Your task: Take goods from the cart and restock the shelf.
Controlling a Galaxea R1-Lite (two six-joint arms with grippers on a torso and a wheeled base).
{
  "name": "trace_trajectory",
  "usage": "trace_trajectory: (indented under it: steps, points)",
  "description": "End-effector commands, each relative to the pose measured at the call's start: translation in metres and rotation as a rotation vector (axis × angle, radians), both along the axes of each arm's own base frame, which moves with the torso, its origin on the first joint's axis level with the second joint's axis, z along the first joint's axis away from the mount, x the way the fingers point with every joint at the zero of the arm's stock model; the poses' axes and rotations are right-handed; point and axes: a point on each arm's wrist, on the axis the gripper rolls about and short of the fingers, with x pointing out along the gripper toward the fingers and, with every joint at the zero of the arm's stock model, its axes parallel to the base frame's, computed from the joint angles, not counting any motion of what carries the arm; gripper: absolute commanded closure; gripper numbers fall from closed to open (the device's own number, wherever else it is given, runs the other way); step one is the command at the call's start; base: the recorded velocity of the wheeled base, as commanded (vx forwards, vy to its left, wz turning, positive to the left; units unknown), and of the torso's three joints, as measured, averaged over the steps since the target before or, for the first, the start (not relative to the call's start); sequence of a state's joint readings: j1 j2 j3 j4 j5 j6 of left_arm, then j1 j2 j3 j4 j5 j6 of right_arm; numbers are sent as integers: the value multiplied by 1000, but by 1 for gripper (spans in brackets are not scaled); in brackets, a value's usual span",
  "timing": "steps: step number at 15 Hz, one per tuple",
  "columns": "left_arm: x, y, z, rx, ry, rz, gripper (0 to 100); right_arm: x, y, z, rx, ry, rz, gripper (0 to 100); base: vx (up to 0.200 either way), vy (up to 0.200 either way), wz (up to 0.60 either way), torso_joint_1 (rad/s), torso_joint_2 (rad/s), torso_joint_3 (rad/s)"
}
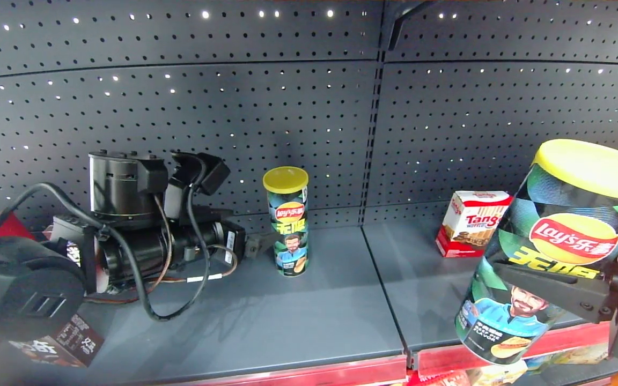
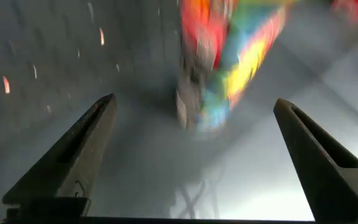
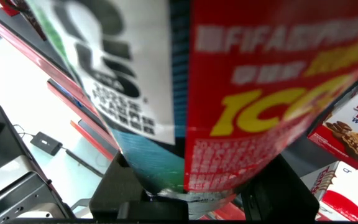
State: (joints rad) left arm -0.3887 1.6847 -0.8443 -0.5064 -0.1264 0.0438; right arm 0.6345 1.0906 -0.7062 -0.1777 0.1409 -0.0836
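Two chip cans in head view: the standing can (image 1: 286,221) is upright on the shelf (image 1: 314,321), near the back panel. The held can (image 1: 550,252) is tilted in front of the right bay, clamped in the right gripper (image 1: 561,292). The left gripper (image 1: 255,245) sits low on the shelf, just left of the standing can. A wafer box (image 1: 470,222) stands further right.

Left wrist view: fingers (image 2: 86,143) spread wide, nothing between them, standing can blurred ahead.

Right wrist view: jaws tight on the held can's body, more wafer boxes (image 3: 353,130) beyond.
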Motion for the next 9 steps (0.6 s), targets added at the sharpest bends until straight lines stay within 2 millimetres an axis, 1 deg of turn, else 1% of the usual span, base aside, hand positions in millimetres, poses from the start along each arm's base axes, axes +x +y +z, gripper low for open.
trace_trajectory:
  steps: [1, 2, 4, 6, 9]
  points:
    - [15, -3, -18, -6, 14, -23, 0, 0, 0, 0, -1, 0, 1, 100, 0, 0, 0, 0, 0, 0]
    - [18, 2, -22, -32, 16, -92, 0, 0, 0, 0, -1, 0, 3, 100, 0, 0, 0, 0, 0, 0]
    - [23, 6, -31, -11, 28, -98, 0, -1, 0, 1, 2, -4, 3, 100, 0, 0, 0, 0, 0, 0]
    - [28, 9, -34, -15, 37, -109, 0, -1, -1, 1, 2, -4, 1, 100, 0, 0, 0, 0, 0, 0]
    - [34, 20, -39, -50, 19, -143, 0, -1, 0, 0, 0, -1, 3, 100, 0, 0, 0, 0, 0, 0]
